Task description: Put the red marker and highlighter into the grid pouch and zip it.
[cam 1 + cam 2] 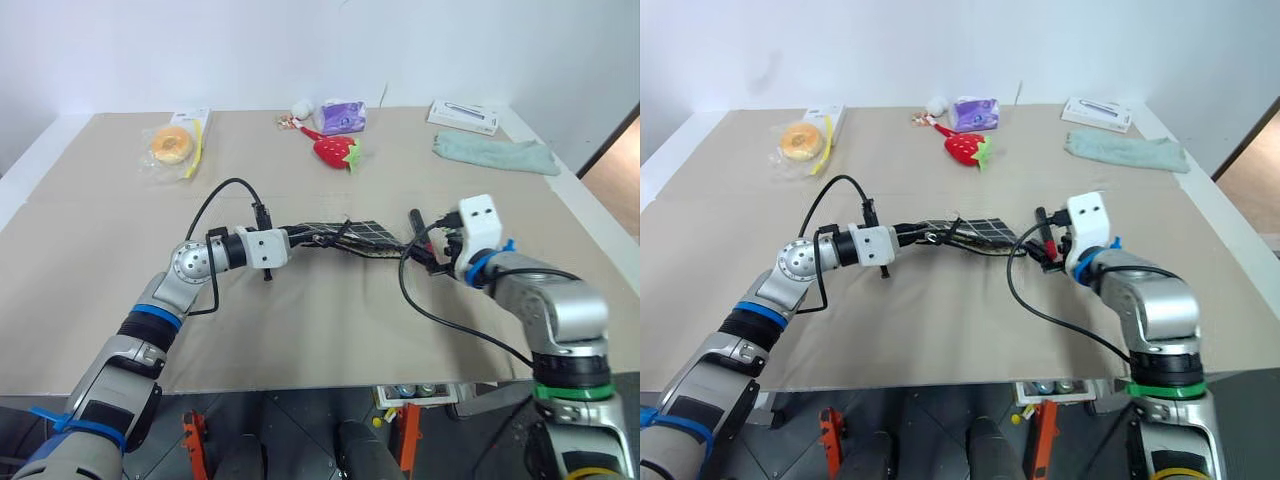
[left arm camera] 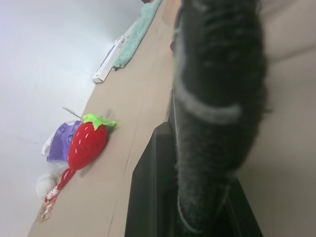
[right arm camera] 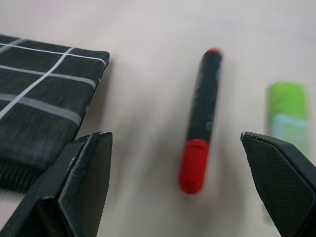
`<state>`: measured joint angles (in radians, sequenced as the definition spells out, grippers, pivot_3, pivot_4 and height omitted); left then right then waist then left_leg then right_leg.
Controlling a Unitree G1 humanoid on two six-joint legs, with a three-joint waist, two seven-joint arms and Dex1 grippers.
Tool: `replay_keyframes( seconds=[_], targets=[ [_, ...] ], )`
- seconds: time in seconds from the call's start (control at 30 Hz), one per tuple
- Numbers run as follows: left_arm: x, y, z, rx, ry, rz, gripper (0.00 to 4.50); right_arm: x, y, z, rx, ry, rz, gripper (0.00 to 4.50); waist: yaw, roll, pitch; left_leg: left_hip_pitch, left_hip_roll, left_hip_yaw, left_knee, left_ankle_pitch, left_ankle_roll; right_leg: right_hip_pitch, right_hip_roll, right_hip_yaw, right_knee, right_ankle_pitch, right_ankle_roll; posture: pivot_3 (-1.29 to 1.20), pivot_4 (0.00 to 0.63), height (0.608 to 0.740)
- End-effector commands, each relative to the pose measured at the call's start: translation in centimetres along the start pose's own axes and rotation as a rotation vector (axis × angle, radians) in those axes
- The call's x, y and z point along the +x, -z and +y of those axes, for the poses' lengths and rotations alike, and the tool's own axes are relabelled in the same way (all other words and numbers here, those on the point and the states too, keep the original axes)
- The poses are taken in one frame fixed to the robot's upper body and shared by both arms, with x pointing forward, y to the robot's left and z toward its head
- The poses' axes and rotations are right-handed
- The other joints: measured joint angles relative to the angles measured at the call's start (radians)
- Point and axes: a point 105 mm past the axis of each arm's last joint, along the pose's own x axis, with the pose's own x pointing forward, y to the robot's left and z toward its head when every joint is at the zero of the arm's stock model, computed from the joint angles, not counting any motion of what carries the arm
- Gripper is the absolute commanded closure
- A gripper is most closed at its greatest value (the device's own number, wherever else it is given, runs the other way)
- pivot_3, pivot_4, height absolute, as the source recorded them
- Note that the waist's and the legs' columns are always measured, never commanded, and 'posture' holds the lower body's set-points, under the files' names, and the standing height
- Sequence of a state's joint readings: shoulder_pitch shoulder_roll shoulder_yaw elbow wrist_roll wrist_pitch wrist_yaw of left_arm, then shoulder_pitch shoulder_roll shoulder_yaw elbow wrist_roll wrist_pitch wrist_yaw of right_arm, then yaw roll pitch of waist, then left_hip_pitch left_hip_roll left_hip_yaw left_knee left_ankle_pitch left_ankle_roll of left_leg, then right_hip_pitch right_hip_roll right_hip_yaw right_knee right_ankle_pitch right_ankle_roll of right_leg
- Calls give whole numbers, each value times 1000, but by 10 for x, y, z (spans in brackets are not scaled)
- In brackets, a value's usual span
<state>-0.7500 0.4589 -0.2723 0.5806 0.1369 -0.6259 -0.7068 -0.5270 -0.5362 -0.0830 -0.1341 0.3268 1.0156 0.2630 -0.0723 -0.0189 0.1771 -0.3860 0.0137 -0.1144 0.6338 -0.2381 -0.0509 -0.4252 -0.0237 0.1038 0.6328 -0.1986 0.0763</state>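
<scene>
Right gripper [image 3: 175, 185]: jaws spread wide, empty, hovering over the marker.
Red marker [image 3: 201, 120]: on the table between the spread fingers; black barrel, red cap.
Highlighter [image 3: 287, 118]: light green, just beside the marker, on its side away from the pouch.
Grid pouch [image 3: 34, 94]: black with white lines, near the marker.
Left gripper [image 1: 300, 236]: clamped on the pouch's far end.
Table [image 1: 300, 330]: tan.

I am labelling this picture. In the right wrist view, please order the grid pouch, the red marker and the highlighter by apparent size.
1. grid pouch, though cut off by the frame edge.
2. red marker, fully visible.
3. highlighter, partly hidden behind a finger of the right gripper, so its rank is unsure.
</scene>
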Motion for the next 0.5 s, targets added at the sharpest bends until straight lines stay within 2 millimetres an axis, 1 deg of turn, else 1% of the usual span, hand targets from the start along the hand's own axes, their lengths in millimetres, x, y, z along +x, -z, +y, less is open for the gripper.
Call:
replay_keyframes(
  seconds=[0.03,0.13,0.27,0.3,0.33,0.4,0.43,0.47,0.5],
  targets=[
    [-5,-7,12,20,-47,-22,4500,1,-18,-12,-14,65,-68,20,0,0,0,0,0,0,0,0,0,0,0,0,0,0,0,0,150,740],
    [-7,-7,12,19,-55,-19,4500,3,-14,-20,-12,98,-56,20,0,0,0,0,0,0,0,0,0,0,0,0,0,0,0,0,150,740],
    [-7,-6,13,8,-66,-15,4500,11,-1,-18,-2,84,-1,20,0,0,0,0,0,0,0,0,0,0,0,0,0,0,0,0,150,740],
    [-7,-6,14,4,-68,-15,4500,13,2,-16,-2,74,13,539,0,0,0,0,0,0,0,0,0,0,0,0,0,0,0,0,150,740],
    [-7,-6,15,-5,-74,-15,4500,14,4,-14,-3,67,19,911,0,0,0,0,0,0,0,0,0,0,0,0,0,0,0,0,150,740],
    [-8,-6,17,-17,-82,-13,4500,16,7,-11,-8,58,27,1845,-1,0,0,0,0,0,0,0,0,0,0,0,0,0,0,0,150,740],
    [-8,-5,19,-20,-84,-10,4500,17,8,-10,-12,55,30,2509,-1,0,0,0,0,0,0,0,0,0,0,0,0,0,0,0,150,740],
    [-9,-4,20,-21,-86,-7,4500,17,9,-9,-15,53,32,2922,-1,0,0,0,0,0,0,0,0,0,0,0,0,0,0,0,150,740],
    [-10,-4,20,-23,-89,-4,4500,18,9,-9,-20,51,34,3531,-1,0,0,0,0,0,0,0,0,0,0,0,0,0,0,0,150,740]
  ],
)
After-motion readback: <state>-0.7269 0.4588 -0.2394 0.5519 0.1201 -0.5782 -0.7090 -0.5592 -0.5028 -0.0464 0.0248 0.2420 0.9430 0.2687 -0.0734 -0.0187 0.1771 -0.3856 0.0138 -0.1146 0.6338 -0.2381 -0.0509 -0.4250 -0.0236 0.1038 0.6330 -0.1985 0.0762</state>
